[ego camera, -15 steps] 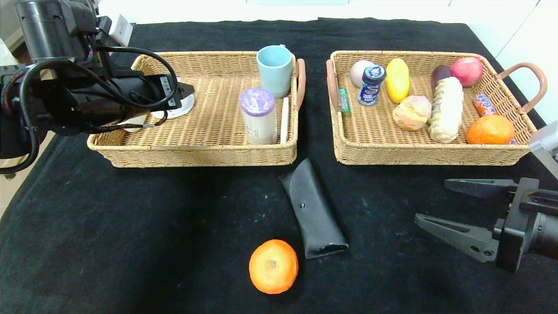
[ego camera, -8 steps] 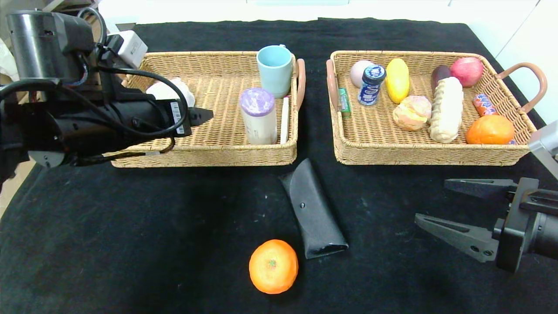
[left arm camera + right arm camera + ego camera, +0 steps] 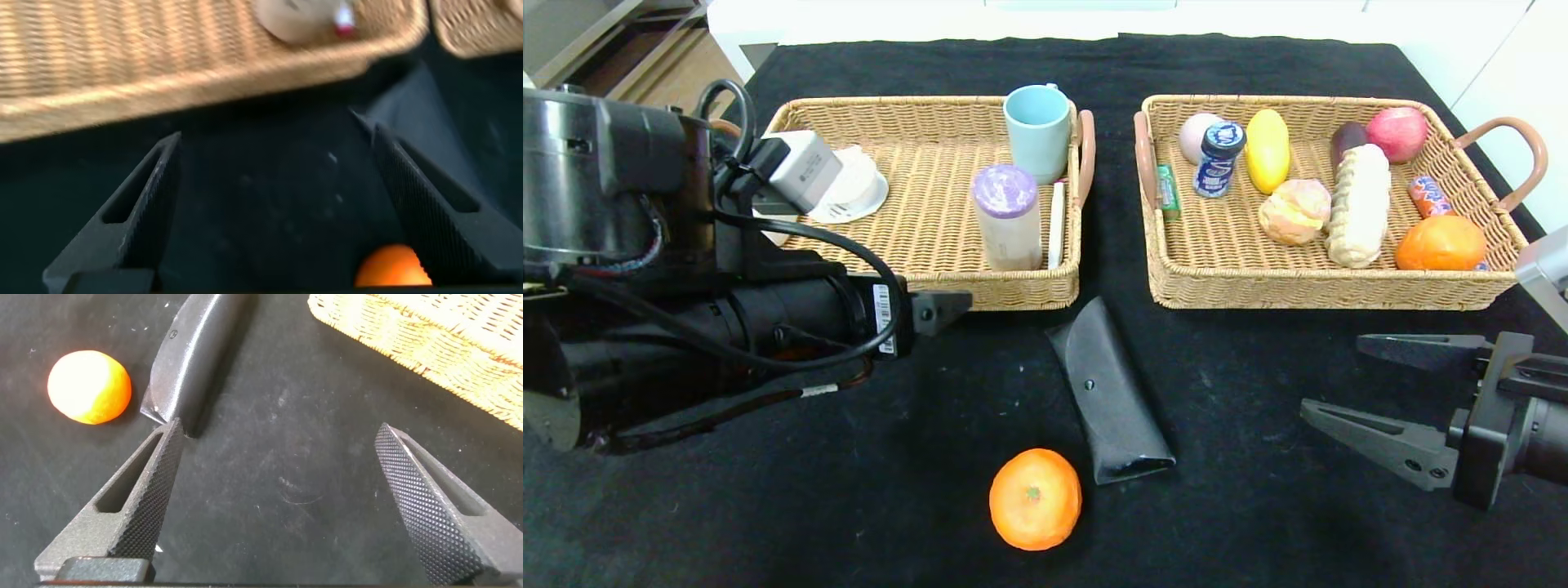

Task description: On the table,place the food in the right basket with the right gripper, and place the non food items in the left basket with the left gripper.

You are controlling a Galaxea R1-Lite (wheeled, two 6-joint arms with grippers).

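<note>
Counter (image 3: 768,506): covered in black cloth; two wicker baskets stand side by side at the far half.
Left basket (image 3: 915,290): holds a blue mug (image 3: 1037,131) at its far right corner, a purple-lidded tub (image 3: 1007,214) near its front right, a thin white strip (image 3: 1057,224) just beside the tub, and a white round dish (image 3: 854,184) at its left end.
Right basket (image 3: 1307,290): holds an apple (image 3: 1396,133), a yellow fruit (image 3: 1267,149), a blue-capped bottle (image 3: 1218,159), a bread loaf (image 3: 1360,204), a bun (image 3: 1294,211), an orange fruit (image 3: 1441,242), a small green packet (image 3: 1168,192) and a small orange-and-blue packet (image 3: 1427,196).
Black case (image 3: 1107,392): lies flat on the counter, just in front of the gap between the baskets, slanted, apart from both.
Loose orange (image 3: 1035,498): on the counter at the near centre, just beside the near end of the case, outside both baskets.
Left gripper (image 3: 274,212): above the counter just in front of the left basket's front wall; jaws spread wide, nothing between them; the orange shows beyond it in the left wrist view.
Right gripper (image 3: 1372,392): low over the counter at the near right, in front of the right basket, pointing toward the case; jaws spread wide, holding nothing.
</note>
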